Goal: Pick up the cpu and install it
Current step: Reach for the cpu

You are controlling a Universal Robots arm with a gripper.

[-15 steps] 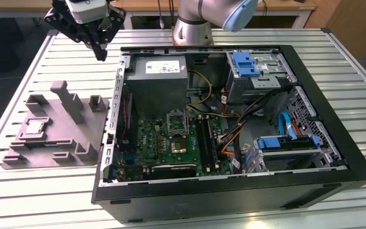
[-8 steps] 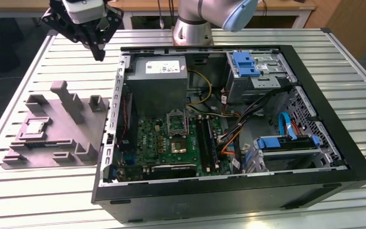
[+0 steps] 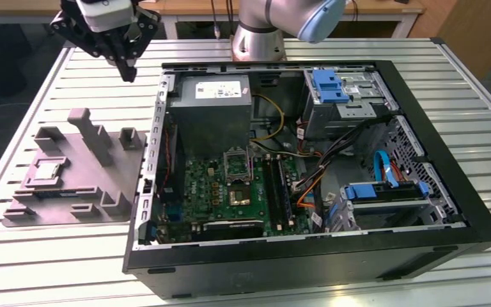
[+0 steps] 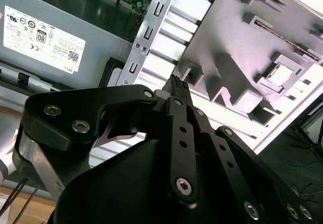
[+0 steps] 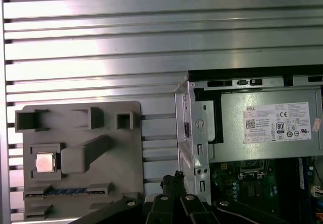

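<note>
Slatted table (image 3: 58,256) holds one cpu (image 3: 48,170) in one grey tray (image 3: 109,176).

A robotics lab: a slotted aluminium table (image 3: 58,256) carries an opened computer case (image 3: 314,263), a grey parts fixture (image 3: 100,174) and a robot arm's base (image 3: 258,42)

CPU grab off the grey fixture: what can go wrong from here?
1. The cpu lies recessed in the grey fixture, beside tall posts; the gripper, jaws shut, could clip one descending.
2. The socket sits low inside the case, near cables: snag risk.
</note>
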